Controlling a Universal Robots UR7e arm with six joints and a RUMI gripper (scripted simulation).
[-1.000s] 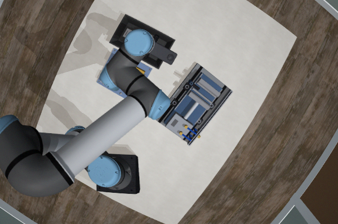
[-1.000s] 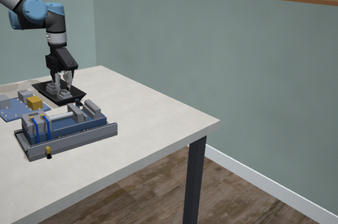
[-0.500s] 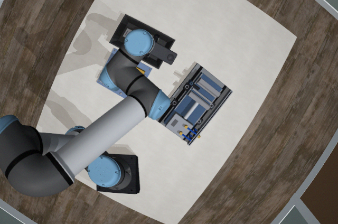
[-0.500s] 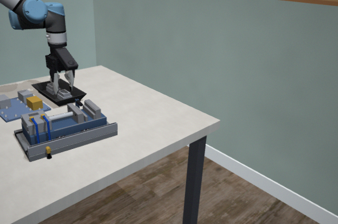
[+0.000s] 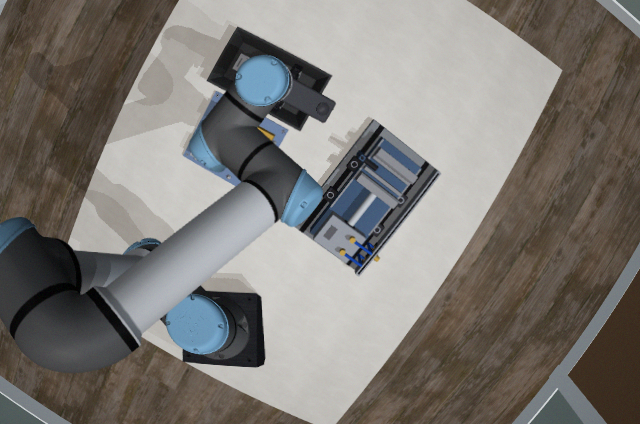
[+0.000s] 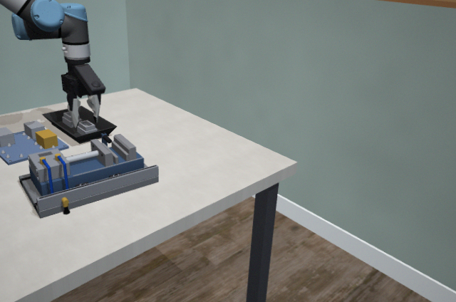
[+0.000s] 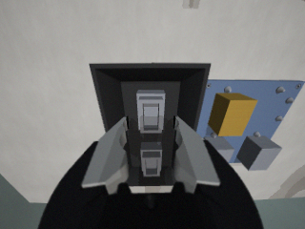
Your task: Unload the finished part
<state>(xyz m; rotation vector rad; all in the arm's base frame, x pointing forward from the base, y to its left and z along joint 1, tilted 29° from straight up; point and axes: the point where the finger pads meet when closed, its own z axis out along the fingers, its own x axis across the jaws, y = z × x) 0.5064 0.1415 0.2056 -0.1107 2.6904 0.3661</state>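
The small grey metal block with a pocket on top [image 7: 152,161] looks rigid, dense and smooth-sided, so I judge it best taken across its two flat flanks, squarely, lest it slip; it lies in the shallow black outfeed tray [image 7: 107,95] near the bench's far left corner, just beside the matching grey pocketed block [image 7: 151,111] already there; the two-jaw hand [image 7: 151,162] hangs over it, fingers spread and pinching nothing; the blue-and-grey vise [image 6: 88,169] holds no part.

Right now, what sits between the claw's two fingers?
The nearer grey pocketed block, lying in the black outfeed tray; wrist view shows the open claw straddling it.
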